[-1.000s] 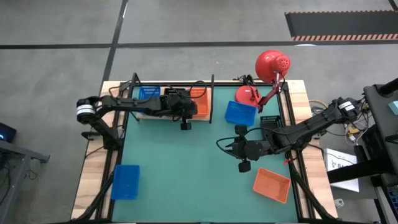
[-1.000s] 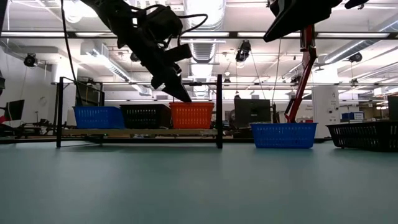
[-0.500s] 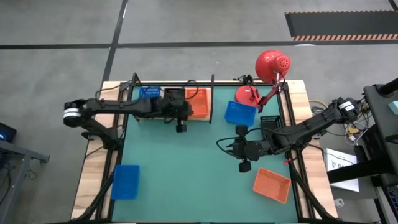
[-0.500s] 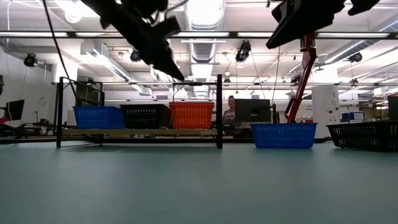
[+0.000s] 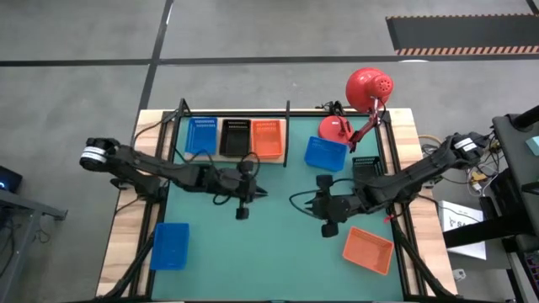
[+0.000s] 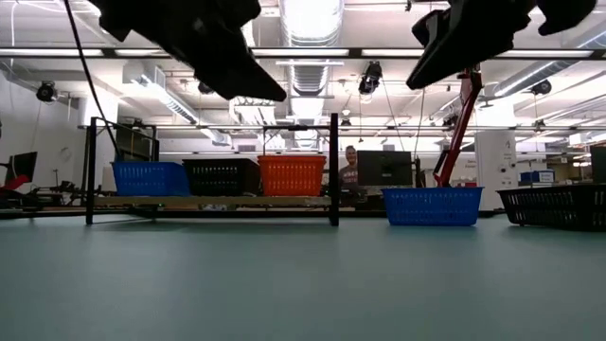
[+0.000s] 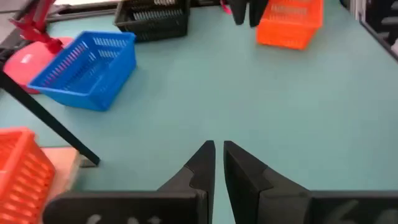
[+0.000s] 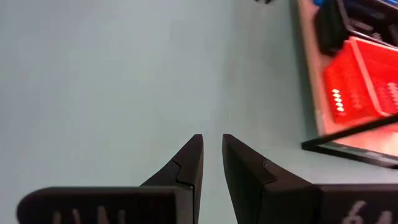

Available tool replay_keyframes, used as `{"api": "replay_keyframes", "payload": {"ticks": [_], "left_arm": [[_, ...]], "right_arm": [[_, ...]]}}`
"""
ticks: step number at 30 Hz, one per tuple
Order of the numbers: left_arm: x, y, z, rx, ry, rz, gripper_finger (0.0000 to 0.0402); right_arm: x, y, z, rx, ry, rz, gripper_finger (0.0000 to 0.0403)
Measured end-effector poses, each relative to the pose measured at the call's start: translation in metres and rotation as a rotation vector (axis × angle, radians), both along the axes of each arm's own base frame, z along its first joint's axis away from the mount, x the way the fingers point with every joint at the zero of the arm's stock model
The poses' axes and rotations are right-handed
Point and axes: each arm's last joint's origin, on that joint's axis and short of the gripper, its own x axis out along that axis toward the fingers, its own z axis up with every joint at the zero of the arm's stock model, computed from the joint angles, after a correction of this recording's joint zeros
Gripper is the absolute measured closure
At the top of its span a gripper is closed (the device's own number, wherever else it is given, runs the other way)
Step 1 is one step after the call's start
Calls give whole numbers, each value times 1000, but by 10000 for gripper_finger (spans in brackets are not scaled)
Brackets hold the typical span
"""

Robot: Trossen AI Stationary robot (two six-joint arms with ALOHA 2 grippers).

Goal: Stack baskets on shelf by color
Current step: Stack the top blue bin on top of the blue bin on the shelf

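Observation:
The shelf [image 5: 234, 155] stands at the table's far edge with a blue basket [image 5: 200, 135], a black one [image 5: 235, 137] and an orange one [image 5: 267, 139] abreast on its board. On the green mat rest a loose blue basket [image 5: 325, 153], a black basket [image 5: 366, 164], an orange basket [image 5: 368, 250] and another blue basket [image 5: 169, 246]. My left gripper [image 5: 263, 194] hovers shut and empty over the mat's middle, near side of the shelf. My right gripper [image 5: 295, 200] hovers slightly open and empty just right of it, well above the mat.
A red desk lamp [image 5: 368, 87] stands at the far right corner, its round base [image 5: 334, 129] beside the loose blue basket. Bare mat [image 5: 253, 252] lies between the near blue and orange baskets. A person [image 6: 351, 169] shows far behind the table.
My left gripper has drawn back from above the shelf's orange basket toward the near edge, out over the mat's middle, and risen in the low view. The three baskets on the shelf have stayed put.

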Motion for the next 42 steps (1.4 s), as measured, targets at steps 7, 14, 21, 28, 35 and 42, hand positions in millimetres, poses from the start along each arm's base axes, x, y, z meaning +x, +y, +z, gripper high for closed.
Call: {"api": "replay_keyframes", "payload": {"ticks": [7, 14, 21, 28, 35, 42], "left_arm": [[11, -2, -14, 49, -53, 4, 385], [13, -6, -1, -13, -104, 26, 385], [1, -48, -2, -74, -97, -85, 385], [-10, -74, 5, -65, -127, -138, 385], [-20, -83, 13, -56, -136, -184, 385], [-38, -75, 27, 55, -146, -233, 385]], "right_arm": [[36, 15, -19, -169, -140, 191, 351], [45, 19, -18, -162, -189, 193, 369], [21, 17, -23, -69, 61, 52, 393], [-11, 6, -16, -5, 360, -231, 391], [-15, 2, -10, 37, 322, -306, 332], [-8, -25, -13, 98, 224, -622, 274]]}}
